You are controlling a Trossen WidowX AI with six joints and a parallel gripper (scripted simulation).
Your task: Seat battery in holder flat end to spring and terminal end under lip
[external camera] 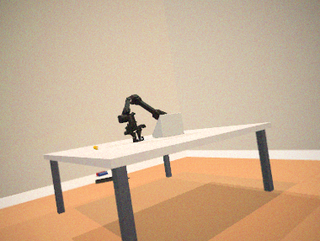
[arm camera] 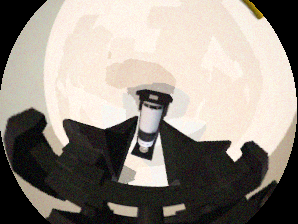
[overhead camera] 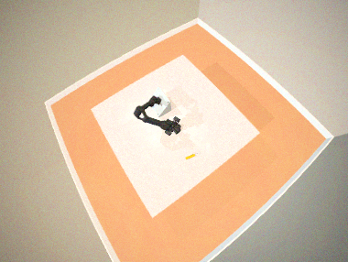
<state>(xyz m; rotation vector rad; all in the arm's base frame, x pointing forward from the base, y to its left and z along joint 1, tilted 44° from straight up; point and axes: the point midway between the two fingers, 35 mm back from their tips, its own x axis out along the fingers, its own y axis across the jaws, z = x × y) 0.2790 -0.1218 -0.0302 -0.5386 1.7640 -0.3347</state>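
A black holder [arm camera: 154, 96] lies on the table in the wrist view, just beyond and between the fingers. The battery [arm camera: 150, 117], with a white body, a dark band and a silvery end, lies lengthwise in it. The silvery end [arm camera: 144, 148] points toward the gripper's base. Whether that end is under the lip, and whether the battery is fully flat, I cannot tell. My gripper [overhead camera: 174, 125] [external camera: 138, 139] [arm camera: 151, 120] is open a little, low over the table, with one finger on each side of the battery and narrow gaps beside it. The top and exterior views do not show the battery or holder clearly.
A yellow piece [overhead camera: 190, 157] [external camera: 96, 147] [arm camera: 254, 9] lies on the table [overhead camera: 137, 169] [external camera: 223, 134] away from the holder. A white wedge-shaped block [overhead camera: 166, 109] [external camera: 172, 125] stands by the arm's base. A small red and blue object [external camera: 102, 174] shows below the table's edge.
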